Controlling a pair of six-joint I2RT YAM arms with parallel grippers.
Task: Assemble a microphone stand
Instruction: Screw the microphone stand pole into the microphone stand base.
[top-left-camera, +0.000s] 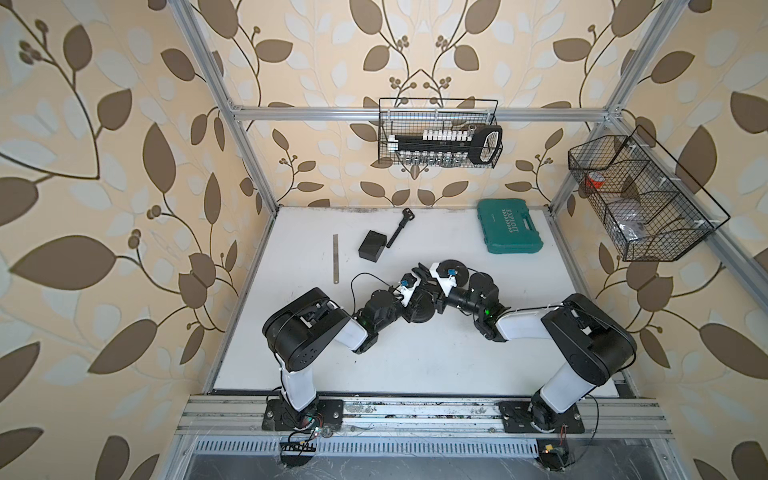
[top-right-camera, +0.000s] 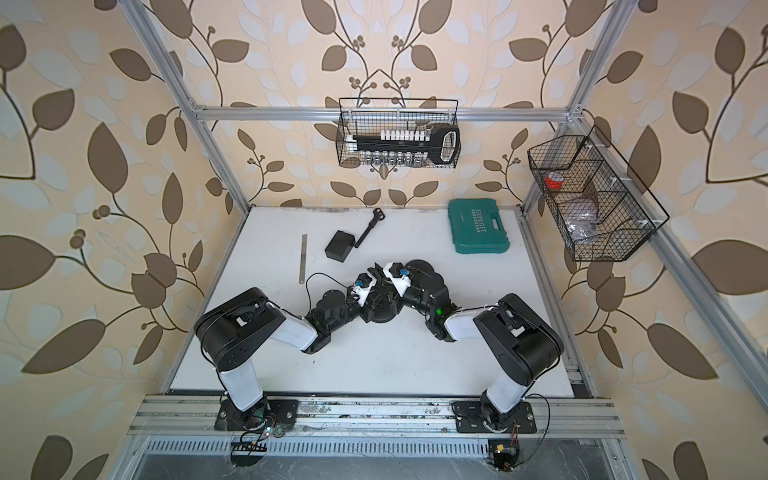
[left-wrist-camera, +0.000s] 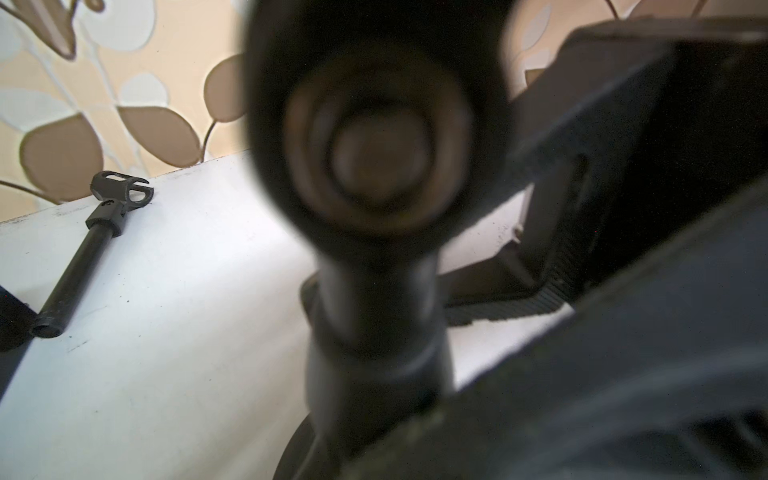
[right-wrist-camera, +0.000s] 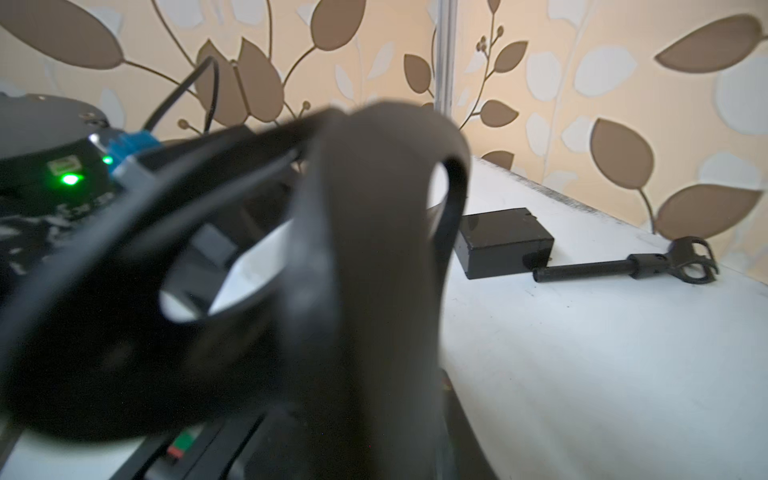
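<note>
Left tool (top-left-camera: 415, 277) and right tool (top-left-camera: 427, 270) meet tip to tip near the centre of the tabletop (top-left-camera: 415, 365), above the round stand base (top-left-camera: 419, 316); blur in both wrist views leaves it impossible to tell whether either is clamped or parted. A short pole (left-wrist-camera: 374, 291) rises from that base. The clip rod (top-left-camera: 400, 228) lies flat toward 12 o'clock, just beside a black box (top-left-camera: 371, 246); a green case (top-left-camera: 509, 226) sits at 2 o'clock.

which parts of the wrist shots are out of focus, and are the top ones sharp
Left wrist view: the dark post close to the lens is blurred, the clip rod is sharp. Right wrist view: the near dark curved piece is blurred, the black box is sharp. Both top views: sharp throughout.
</note>
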